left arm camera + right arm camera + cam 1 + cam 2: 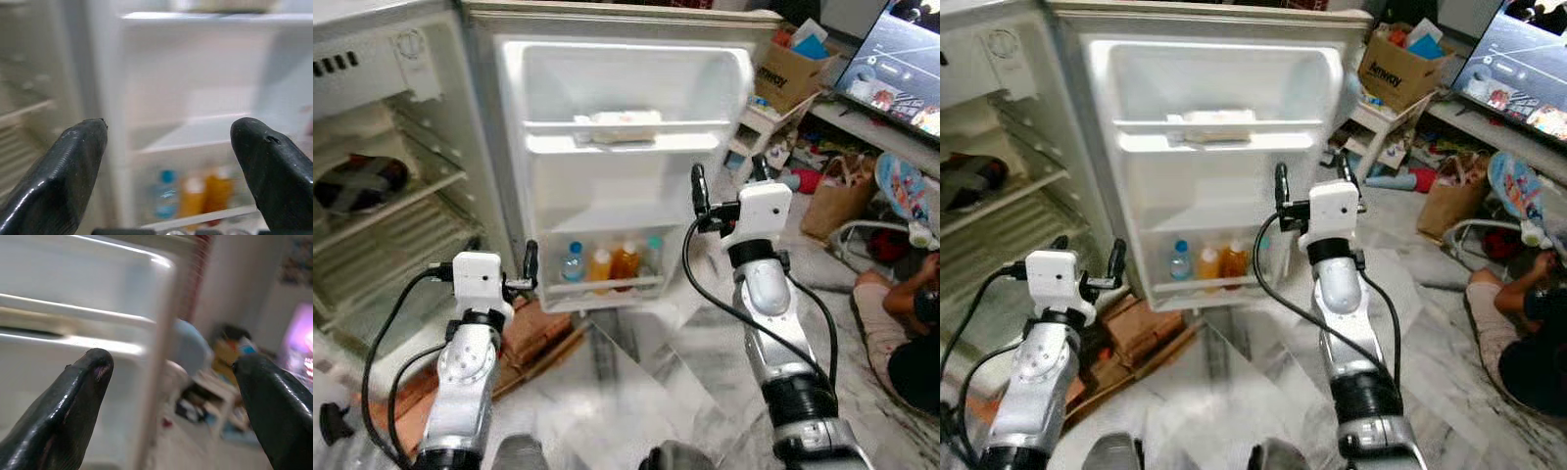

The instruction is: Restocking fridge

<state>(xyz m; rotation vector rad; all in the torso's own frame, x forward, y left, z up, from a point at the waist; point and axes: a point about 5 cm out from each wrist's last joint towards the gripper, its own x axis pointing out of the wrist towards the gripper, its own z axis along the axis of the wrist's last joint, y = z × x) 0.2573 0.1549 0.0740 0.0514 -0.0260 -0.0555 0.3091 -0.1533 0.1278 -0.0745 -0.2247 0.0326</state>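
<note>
Right gripper (727,188) raised before the outer edge of the open fridge door (626,88); fingers spread wide, empty, touching nothing. Left gripper (168,142) lower, near the door's hinge side; fingers also wide apart, empty. Bottom door shelf (607,286) holds a blue-capped water bottle (573,262), two orange bottles (613,264), one pale bottle (652,255). Fridge interior (382,196) at left. Person (906,323) sits on floor at right.
</note>
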